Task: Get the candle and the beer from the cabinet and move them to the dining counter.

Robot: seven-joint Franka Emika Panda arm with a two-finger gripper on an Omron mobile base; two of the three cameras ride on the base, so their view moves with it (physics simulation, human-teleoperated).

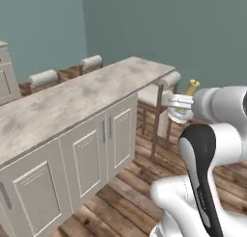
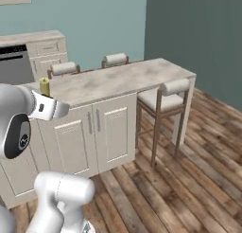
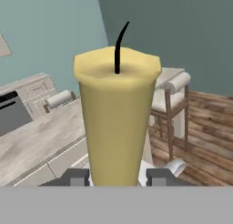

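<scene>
My gripper (image 3: 117, 176) is shut on the candle (image 3: 117, 123), a pale-yellow cylinder with a black wick that stands upright between the two dark fingertips (image 3: 75, 176). From the left base view the candle (image 1: 192, 86) pokes up above the gripper (image 1: 185, 103), off the far end of the dining counter (image 1: 72, 98). The right base view has the candle (image 2: 44, 86) over the gripper (image 2: 45, 98), in front of the counter's (image 2: 113, 78) left part. This counter has a beige marbled top over cream panelled doors. The beer and the cabinet are out of view.
A cushioned stool (image 1: 161, 89) stands at the counter's end, well beyond my hand. Two more stools (image 2: 64, 68) (image 2: 116, 59) line the far side. A dark appliance (image 2: 14, 64) sits by cream drawers at the back left. Wooden floor (image 2: 189, 170) lies open to the right.
</scene>
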